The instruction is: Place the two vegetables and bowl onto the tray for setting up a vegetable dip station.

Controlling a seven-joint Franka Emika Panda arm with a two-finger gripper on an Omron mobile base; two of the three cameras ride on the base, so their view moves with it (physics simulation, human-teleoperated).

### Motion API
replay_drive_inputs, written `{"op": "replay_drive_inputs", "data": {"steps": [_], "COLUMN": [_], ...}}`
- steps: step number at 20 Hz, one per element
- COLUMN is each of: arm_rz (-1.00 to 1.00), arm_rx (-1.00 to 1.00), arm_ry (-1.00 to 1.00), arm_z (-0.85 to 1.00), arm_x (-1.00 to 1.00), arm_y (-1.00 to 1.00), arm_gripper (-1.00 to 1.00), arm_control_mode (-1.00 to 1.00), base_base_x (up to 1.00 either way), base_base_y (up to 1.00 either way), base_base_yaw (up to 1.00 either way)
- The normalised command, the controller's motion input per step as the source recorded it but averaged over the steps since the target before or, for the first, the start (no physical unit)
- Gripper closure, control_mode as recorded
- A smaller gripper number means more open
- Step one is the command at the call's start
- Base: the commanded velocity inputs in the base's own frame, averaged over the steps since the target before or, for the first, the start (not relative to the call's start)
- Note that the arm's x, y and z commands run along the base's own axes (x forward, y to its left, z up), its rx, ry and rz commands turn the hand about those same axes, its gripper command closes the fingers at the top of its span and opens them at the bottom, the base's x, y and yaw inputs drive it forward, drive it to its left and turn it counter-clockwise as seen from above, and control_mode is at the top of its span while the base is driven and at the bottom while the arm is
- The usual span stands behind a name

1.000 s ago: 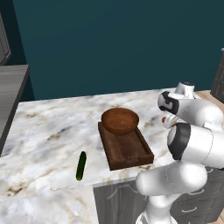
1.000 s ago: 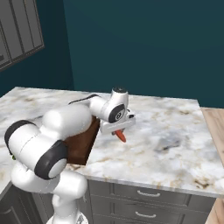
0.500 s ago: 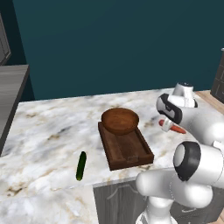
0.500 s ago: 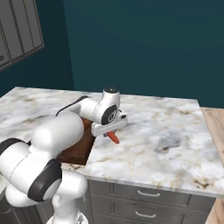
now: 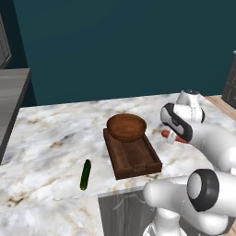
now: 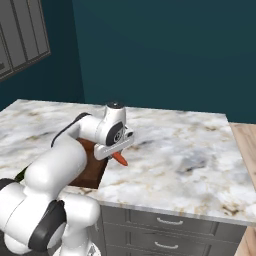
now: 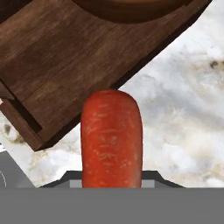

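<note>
While it hangs above the marble surface (image 5: pixel 55 138) in the left base view, the end effector (image 5: pixel 171 136) is clenched on the carrot (image 5: pixel 165 134), whose red-orange end pokes out toward the tray (image 5: pixel 133 159). The tray lies just beside the end effector, on the side the carrot points to, and the wooden bowl (image 5: pixel 126 127) sits on the tray's far end. The cucumber (image 5: pixel 85 174) lies flat on the surface well apart from the end effector, beyond the tray and nearer the front edge.

In the right base view, the end effector (image 6: pixel 118 153) grips the carrot (image 6: pixel 119 158), which slants downward out of it, clear of the surface (image 6: pixel 190 150). A corner of the tray (image 6: pixel 92 167) shows just beside and below the end effector, partly hidden by the arm.

In the hand view, the carrot (image 7: pixel 111 140) juts straight out ahead. Past its rounded tip lies the tray (image 7: pixel 65 61), with the bowl's (image 7: pixel 131 11) rim at its far part, and marble (image 7: pixel 183 113) lies beside it.
</note>
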Motion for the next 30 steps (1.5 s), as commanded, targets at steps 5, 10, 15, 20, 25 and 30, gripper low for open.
{"op": "replay_drive_inputs", "data": {"steps": [5, 10, 15, 20, 25, 30], "arm_rz": [0.16, 0.16, 0.17, 0.17, 0.12, 0.09], "arm_rx": [0.0, 0.0, 0.03, 0.07, 0.14, 0.09], "arm_ry": [0.0, 0.0, 0.0, 0.0, 0.0, 0.0], "arm_z": [0.02, 0.0, 0.0, 0.0, 0.0, -0.02], "arm_x": [-0.11, -0.08, -0.06, -0.04, -0.05, 0.0], "arm_y": [0.35, 0.38, 0.36, 0.33, 0.28, 0.26], "arm_gripper": [1.0, 1.0, 1.0, 1.0, 1.0, 1.0], "arm_control_mode": [-1.0, -1.0, -1.0, -1.0, -1.0, -1.0], "base_base_x": [0.0, 0.0, 0.0, 0.0, 0.0, 0.0], "base_base_y": [0.0, 0.0, 0.0, 0.0, 0.0, 0.0], "base_base_yaw": [0.0, 0.0, 0.0, 0.0, 0.0, 0.0]}}
